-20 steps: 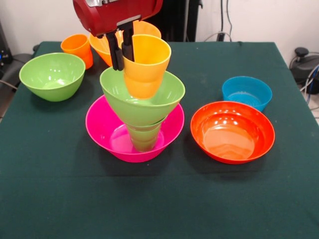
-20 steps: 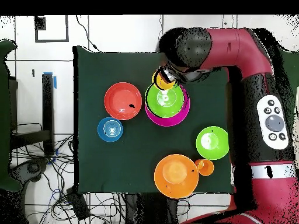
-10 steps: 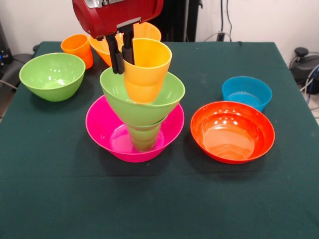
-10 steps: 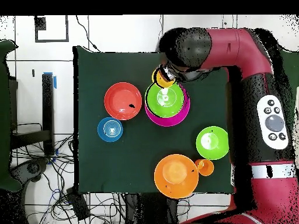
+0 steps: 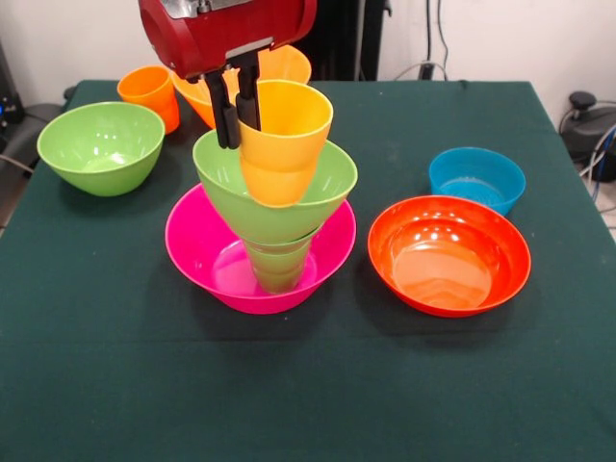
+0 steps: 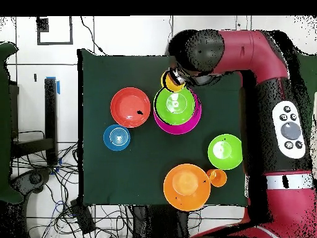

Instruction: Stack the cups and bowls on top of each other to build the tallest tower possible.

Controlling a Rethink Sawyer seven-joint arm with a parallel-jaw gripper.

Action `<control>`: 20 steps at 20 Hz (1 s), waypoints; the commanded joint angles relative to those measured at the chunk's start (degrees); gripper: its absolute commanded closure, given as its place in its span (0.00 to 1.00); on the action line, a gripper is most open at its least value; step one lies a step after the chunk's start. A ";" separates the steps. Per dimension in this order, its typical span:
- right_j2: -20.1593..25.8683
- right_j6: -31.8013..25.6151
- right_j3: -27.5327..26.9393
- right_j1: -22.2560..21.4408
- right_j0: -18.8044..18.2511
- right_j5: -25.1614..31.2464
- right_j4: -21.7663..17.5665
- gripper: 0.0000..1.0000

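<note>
The tower stands mid-table: a big pink bowl (image 5: 207, 252) holds a green cup (image 5: 278, 264), with a light green bowl (image 5: 327, 183) on top. My gripper (image 5: 237, 108) is shut on the left rim of the yellow-orange cup (image 5: 281, 135), one finger inside and one outside. It holds the cup tilted over the green bowl, the cup's bottom above the bowl's rim. In the overhead view the cup (image 6: 171, 81) shows at the far edge of the green bowl (image 6: 174, 105), under my arm.
A light green bowl (image 5: 100, 146) stands at the left, an orange cup (image 5: 149, 93) and an orange bowl (image 5: 289, 60) behind the arm. A red-orange bowl (image 5: 449, 254) and a blue bowl (image 5: 476, 177) stand at the right.
The gripper has kept the yellow-orange cup at the same height, and it has hardly shifted sideways; the tower below has not moved.
</note>
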 commanded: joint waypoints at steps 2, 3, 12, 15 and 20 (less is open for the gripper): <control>-1.47 -6.02 2.86 3.79 1.80 -2.52 -1.30 1.00; -1.49 -6.01 2.89 3.79 1.79 -2.56 -1.29 1.00; -1.69 -6.10 2.96 3.87 1.79 -2.68 -1.27 1.00; -1.87 -5.95 3.04 3.66 1.95 -2.30 -1.39 1.00; -2.16 -5.53 3.04 3.54 2.18 -1.99 -1.56 1.00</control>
